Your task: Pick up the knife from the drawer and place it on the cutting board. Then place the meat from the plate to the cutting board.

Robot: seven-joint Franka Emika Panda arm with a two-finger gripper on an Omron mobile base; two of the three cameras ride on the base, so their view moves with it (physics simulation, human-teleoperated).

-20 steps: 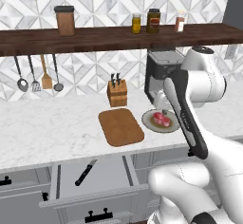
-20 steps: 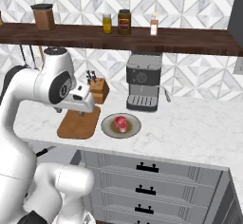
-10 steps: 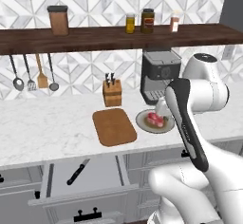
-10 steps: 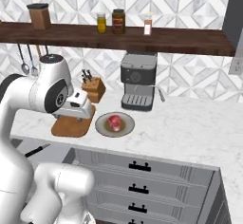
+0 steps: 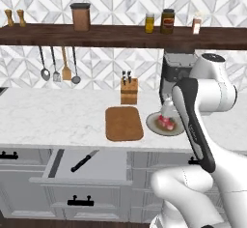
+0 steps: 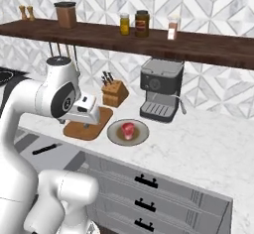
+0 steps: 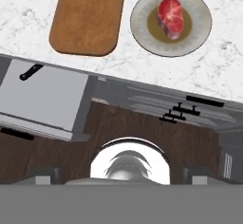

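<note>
Since a second ago your whole picture has slid to the right in the left base view and the right base view, so it is the base that has driven, not the things; the knife (image 5: 85,160) lies as before on the grey floor of the open drawer (image 5: 112,166), slanted, handle toward the front; the meat (image 5: 166,121) sits on the plate (image 5: 155,125), and the cutting board (image 5: 124,123) lies bare just beside the plate on the white marble table (image 5: 53,116).

Behind them you have a patterned tile wall, a dark wooden shelf (image 5: 116,35) with jars, hanging utensils (image 5: 60,65), a knife block (image 5: 129,90) and a coffee machine (image 6: 159,89).

The hand view looks straight down: board, plate and meat at the top, drawer with the knife's handle at left, dark floor below; the pincer (image 7: 121,176) shows its tips far apart, spread wide and holding nothing; in the right base view the hand covers the board's left and back part.
</note>
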